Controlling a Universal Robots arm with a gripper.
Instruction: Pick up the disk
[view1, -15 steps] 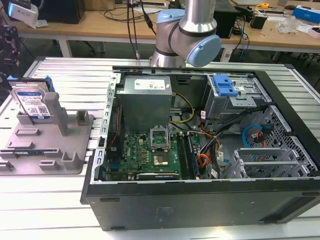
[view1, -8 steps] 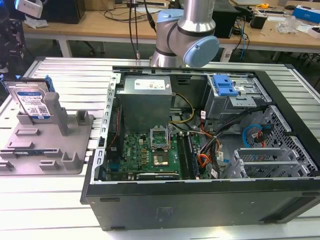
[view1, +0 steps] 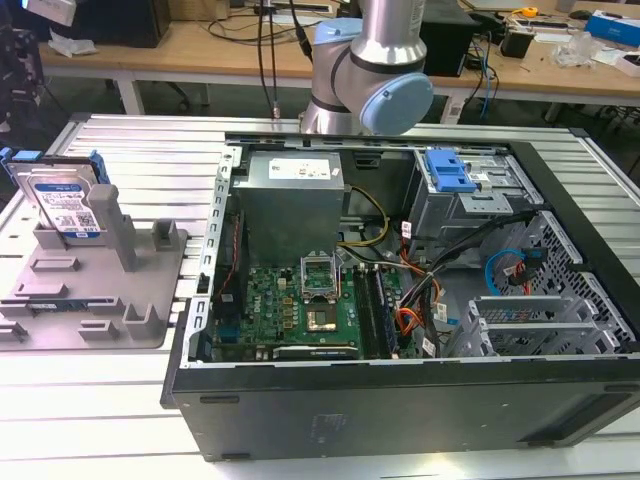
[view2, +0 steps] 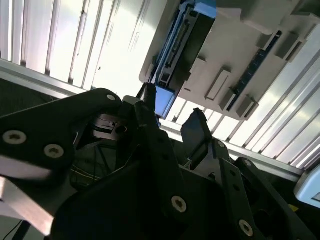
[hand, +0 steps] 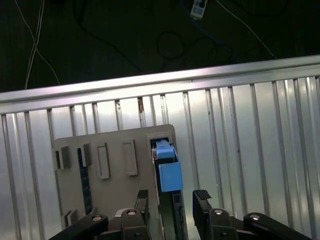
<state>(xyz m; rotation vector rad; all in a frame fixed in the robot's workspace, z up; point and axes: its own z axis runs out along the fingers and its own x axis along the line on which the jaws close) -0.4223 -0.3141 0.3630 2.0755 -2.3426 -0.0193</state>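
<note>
The disk (view1: 63, 201) stands on edge in a slot of the grey holder (view1: 95, 300) at the exterior view's left, its blue-and-white label facing the camera and blue rails on its sides. Both wrist views look down on it edge-on: the disk's blue rail (hand: 168, 172) (view2: 164, 99) rises from the holder (hand: 110, 190) (view2: 225, 65). My gripper (hand: 172, 201) (view2: 172, 119) hangs above it, open. Its two black fingers (hand: 142, 200) stand either side of the disk's line, clear of it, with nothing held.
An open computer case (view1: 400, 300) with motherboard, cables and a blue drive caddy (view1: 448, 170) fills the middle of the ribbed metal table (view1: 140, 150). The arm's base (view1: 365, 70) rises behind it. In the first wrist view the table edge (hand: 160, 80) borders dark floor.
</note>
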